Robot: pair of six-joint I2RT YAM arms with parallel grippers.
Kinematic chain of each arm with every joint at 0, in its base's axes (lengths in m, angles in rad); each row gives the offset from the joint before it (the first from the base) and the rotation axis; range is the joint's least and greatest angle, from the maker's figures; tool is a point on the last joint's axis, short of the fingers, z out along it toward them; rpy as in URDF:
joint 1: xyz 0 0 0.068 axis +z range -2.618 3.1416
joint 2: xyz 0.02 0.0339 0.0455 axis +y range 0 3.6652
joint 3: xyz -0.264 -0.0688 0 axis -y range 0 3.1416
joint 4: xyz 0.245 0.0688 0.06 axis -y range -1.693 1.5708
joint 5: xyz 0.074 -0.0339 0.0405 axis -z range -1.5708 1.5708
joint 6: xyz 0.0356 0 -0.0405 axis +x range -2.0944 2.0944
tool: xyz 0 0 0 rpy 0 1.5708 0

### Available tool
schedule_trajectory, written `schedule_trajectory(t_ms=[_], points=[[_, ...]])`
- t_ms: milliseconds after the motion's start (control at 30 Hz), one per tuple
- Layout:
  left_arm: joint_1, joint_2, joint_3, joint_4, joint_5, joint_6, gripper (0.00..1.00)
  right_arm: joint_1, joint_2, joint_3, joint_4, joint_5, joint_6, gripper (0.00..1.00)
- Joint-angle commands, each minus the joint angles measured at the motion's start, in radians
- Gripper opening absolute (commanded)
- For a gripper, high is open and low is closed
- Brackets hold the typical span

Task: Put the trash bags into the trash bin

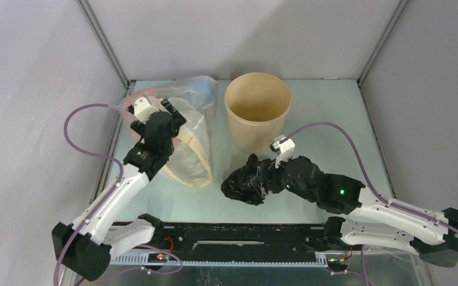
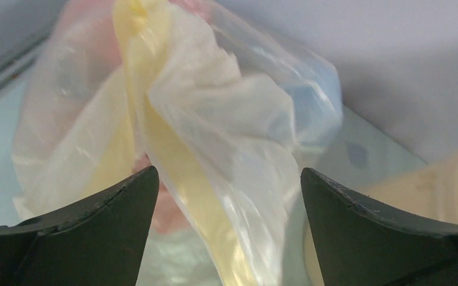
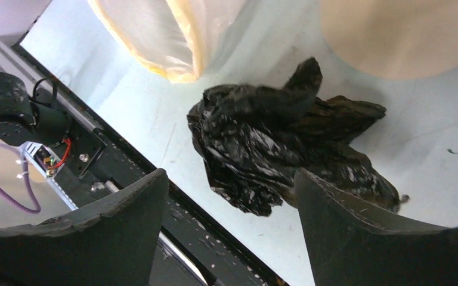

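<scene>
Glossy black for the trash bag [image 3: 274,143], crinkled and flecked with silvery glints. Plain tan-beige on the trash bin [image 1: 256,128], with darker smudges inside. Milky translucent white on the clear bag [image 2: 226,119], tinted yellow, pink-red and pale blue. Pale mint green across the worktop [image 1: 334,149]. Matte black on the left hand [image 2: 229,176] and right hand [image 3: 229,176]. White and black on the arms [image 1: 116,196], purple on the cables [image 1: 74,119].

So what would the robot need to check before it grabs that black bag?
1. Right hand open: ok, spread wide.
2. Black bag lying just ahead of that hand: ok.
3. Hand already touching the bag: cannot tell.
4. Tan bin upright, mouth open: ok.
5. Left hand out of the way: ok, it is over at the clear bag, to the bin's left.
</scene>
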Motion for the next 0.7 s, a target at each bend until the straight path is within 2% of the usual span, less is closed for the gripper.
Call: schedule_trajectory(t_ms=[0, 167, 300, 500, 667], points=[[-0.078, -0.116, -0.017, -0.146, 0.147, -0.012, 0.97, -0.015, -0.067, 0.043, -0.113, 0.075, 0.041, 0.81], [-0.110, -0.193, -0.050, -0.126, 0.440, -0.044, 0.90, -0.035, -0.155, -0.035, -0.159, 0.118, 0.077, 0.81], [-0.132, -0.187, -0.090, -0.046, 0.563, -0.086, 0.83, -0.055, -0.234, -0.106, -0.149, 0.117, 0.103, 0.81], [-0.171, -0.056, -0.117, 0.049, 0.622, -0.126, 0.73, -0.067, -0.276, -0.166, -0.123, 0.115, 0.146, 0.81], [-0.189, 0.077, -0.136, 0.094, 0.506, -0.138, 0.69, -0.068, -0.244, -0.178, -0.108, 0.106, 0.152, 0.81]])
